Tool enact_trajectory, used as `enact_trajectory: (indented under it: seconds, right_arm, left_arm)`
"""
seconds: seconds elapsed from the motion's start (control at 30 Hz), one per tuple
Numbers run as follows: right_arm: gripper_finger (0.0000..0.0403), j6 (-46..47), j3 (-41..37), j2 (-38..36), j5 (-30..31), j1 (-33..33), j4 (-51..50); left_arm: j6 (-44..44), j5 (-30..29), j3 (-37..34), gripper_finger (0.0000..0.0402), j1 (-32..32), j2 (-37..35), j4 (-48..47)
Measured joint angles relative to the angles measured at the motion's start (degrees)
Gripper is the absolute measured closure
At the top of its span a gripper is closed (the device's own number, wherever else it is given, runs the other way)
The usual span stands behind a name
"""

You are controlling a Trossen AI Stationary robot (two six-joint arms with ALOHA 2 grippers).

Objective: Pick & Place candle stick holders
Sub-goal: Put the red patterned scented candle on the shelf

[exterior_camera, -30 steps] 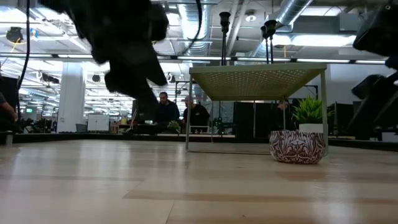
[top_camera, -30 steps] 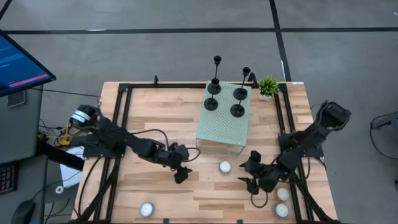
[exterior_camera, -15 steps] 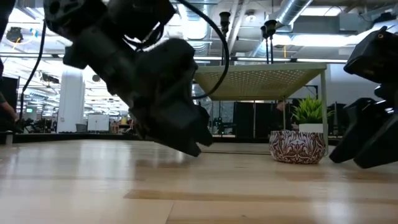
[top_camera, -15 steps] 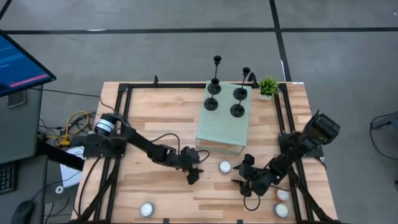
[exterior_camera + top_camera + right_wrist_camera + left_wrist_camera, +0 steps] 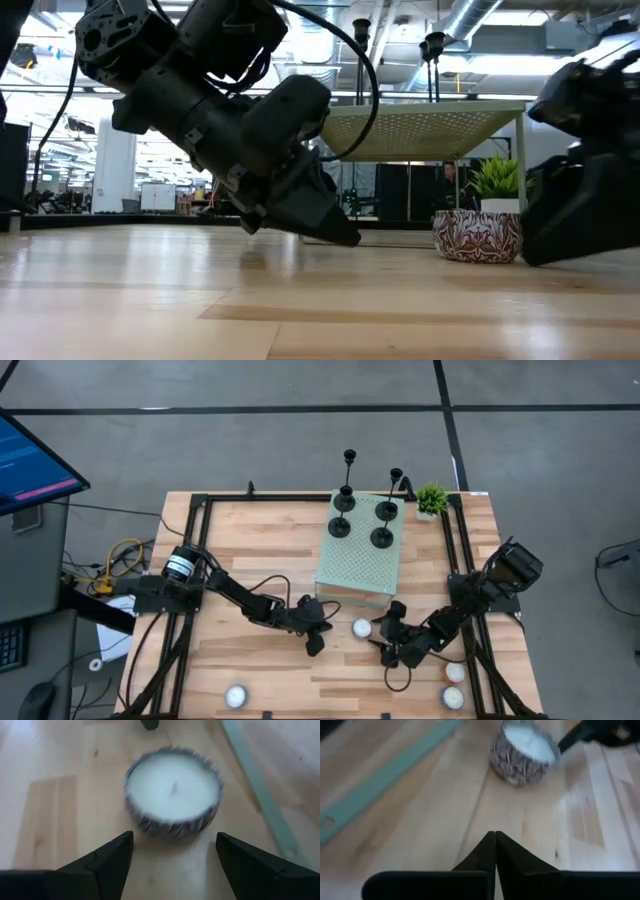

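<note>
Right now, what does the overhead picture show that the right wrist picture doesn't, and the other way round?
Only overhead: four black candle stick holders on the green raised stand, the potted plant, and other tealights.
Only the wrist: the right claw open, facing the tealight candle and its wick.
Both: that candle on the wooden table.

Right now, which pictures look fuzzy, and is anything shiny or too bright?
Right wrist view: the candle looks soft and smeared. Left wrist view: that candle and the wood are fuzzy too. Low view: bright ceiling lights behind, so the left gripper shows as a dark shape. High view: even light, everything crisp.
</note>
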Motion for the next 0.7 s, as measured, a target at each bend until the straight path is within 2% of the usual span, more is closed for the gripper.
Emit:
enact_trajectory:
  seconds: [0.2,0.4,0.7]
  right_arm:
    - [0.0126,-0.8,0.0,0.0,0.0,-2.3,1.4]
    - [0.0126,-7.1,0.0,0.1,-2.4,-3.3,4.7]
    - [0.0126,-3.8,0.1,0.8,-2.8,-4.1,6.7]
  left_arm:
    - [0.1,-1.1,0.0,0.0398,0.8,0.0,1.3]
    - [-0.3,-1.8,0.0,0.0395,2.6,0.0,2.8]
    - [0.1,-1.2,0.1,0.0396,1.6,0.0,5.3]
